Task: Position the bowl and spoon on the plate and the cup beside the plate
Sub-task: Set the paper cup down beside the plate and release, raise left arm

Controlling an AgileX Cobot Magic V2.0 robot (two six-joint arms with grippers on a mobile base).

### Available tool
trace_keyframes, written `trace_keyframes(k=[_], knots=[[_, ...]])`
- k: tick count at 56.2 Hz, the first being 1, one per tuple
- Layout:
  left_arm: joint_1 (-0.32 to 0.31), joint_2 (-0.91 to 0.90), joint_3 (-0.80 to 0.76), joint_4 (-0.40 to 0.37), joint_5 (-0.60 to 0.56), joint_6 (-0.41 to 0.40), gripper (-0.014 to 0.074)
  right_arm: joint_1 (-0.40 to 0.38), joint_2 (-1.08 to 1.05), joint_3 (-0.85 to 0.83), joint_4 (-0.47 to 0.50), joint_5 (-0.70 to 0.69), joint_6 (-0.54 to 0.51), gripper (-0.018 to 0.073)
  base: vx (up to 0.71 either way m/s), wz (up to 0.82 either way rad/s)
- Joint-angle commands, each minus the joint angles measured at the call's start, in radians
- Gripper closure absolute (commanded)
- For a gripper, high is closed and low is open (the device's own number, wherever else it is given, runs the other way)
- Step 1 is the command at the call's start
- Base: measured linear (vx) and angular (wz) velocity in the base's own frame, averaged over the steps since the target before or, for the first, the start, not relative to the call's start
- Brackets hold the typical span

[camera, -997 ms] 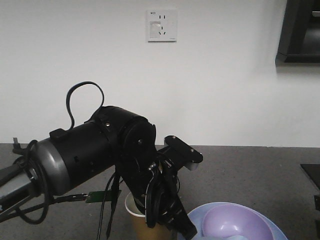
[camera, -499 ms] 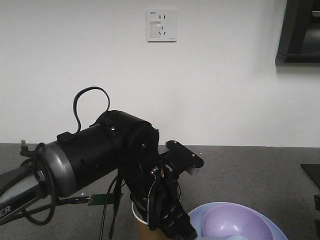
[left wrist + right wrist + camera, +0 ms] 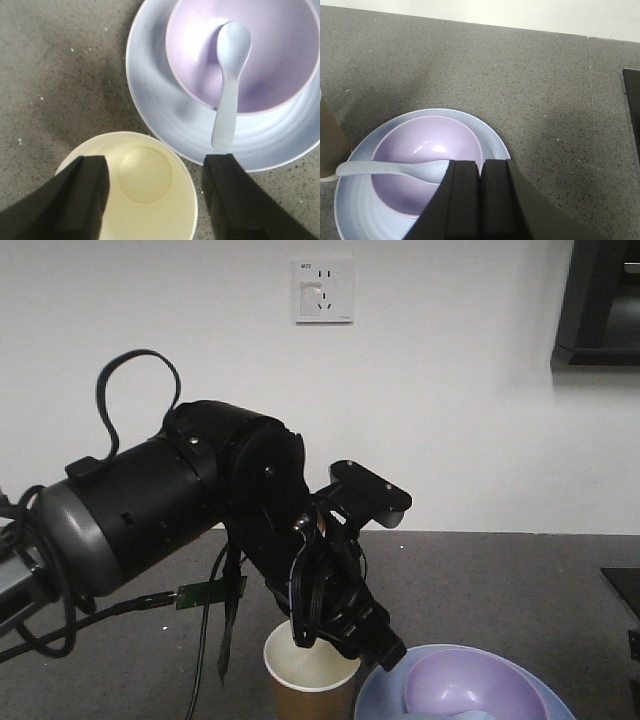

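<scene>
The brown paper cup [image 3: 310,682] stands upright on the grey counter just left of the pale blue plate [image 3: 384,692]. From the left wrist the cup [image 3: 145,175] shows its empty white inside. My left gripper [image 3: 155,195] hangs open above it, one finger over the left rim and the other outside the right rim. The lavender bowl [image 3: 280,65] sits on the plate [image 3: 150,100], and the blue spoon [image 3: 227,75] lies in the bowl with its handle across the rim. My right gripper [image 3: 481,170] is shut and empty over the bowl's [image 3: 420,150] near right edge.
The left arm's black wrist [image 3: 240,510] and cables fill the left half of the front view. A black flat object [image 3: 632,110] lies at the counter's right edge. A white wall with a socket [image 3: 323,290] stands behind the counter.
The left arm has lifted up and away from the cup. The cup's rim and inside now show free below the fingers. Plate, bowl and spoon have not moved.
</scene>
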Motion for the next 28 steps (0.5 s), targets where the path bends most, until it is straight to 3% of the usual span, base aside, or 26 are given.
trace_keyframes(k=[1,6,15,28], knots=[[-0.003,-0.090,-0.036,-0.008,-0.005,-0.010,0.0148,0.002,-0.007,-0.030,0.006,-0.076,-0.009,0.0571,0.00,0.00],[-0.003,-0.124,-0.036,0.003,-0.005,-0.010,0.0270,0.002,-0.007,-0.030,0.006,-0.075,-0.009,0.0571,0.00,0.00],[-0.003,-0.212,-0.036,0.060,-0.023,-0.009,0.0607,0.002,-0.007,-0.030,0.006,-0.066,-0.009,0.0571,0.00,0.00],[-0.002,-0.355,-0.016,0.162,-0.082,-0.009,0.0602,0.002,-0.010,-0.028,0.006,-0.087,-0.011,0.0568,0.00,0.00]])
